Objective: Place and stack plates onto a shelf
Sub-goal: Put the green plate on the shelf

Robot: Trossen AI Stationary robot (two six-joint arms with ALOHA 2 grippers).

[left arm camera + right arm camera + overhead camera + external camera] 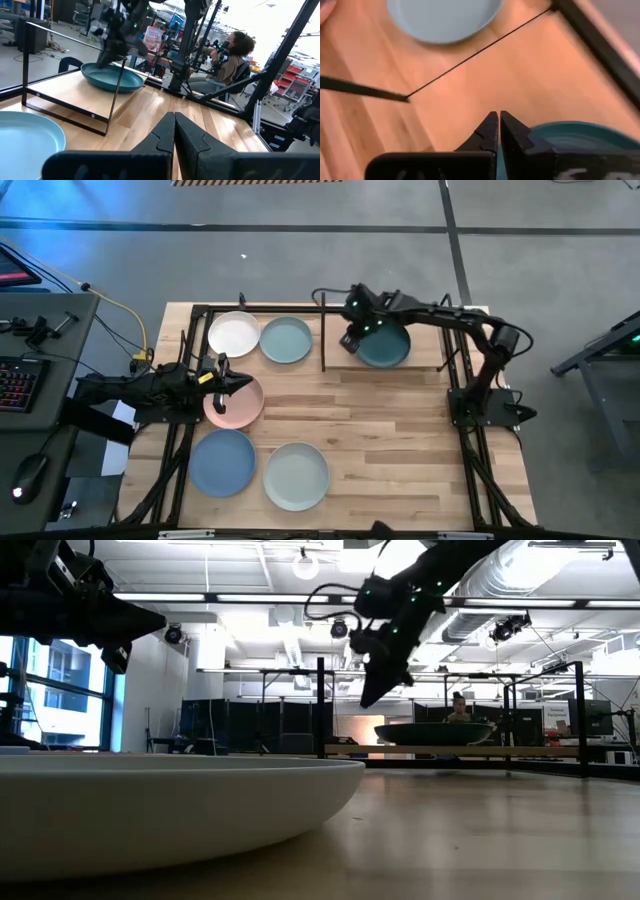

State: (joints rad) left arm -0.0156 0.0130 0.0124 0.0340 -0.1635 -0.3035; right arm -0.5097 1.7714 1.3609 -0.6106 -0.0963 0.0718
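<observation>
The shelf (323, 308) of black rods stands along the table's far edge. The dark teal plate (388, 348) rests flat on the wood floor of its right bay, and the white plate (233, 334) and pale mint plate (287, 340) lie side by side left of the middle rod. The pink plate (230, 406), blue plate (222, 462) and sage green plate (296, 476) lie on the table nearer. My right gripper (350, 340) is shut and hovers above the teal plate's (580, 132) left rim. My left gripper (240, 383) is shut, raised over the pink plate's far edge.
A thin upright rod (117, 82) of the shelf stands between my left gripper and the teal plate (112, 77). Bare wood lies on the table's right half (400, 450). A keyboard (15, 380) sits left of the table. A seated person (230, 55) is beyond the table's right side.
</observation>
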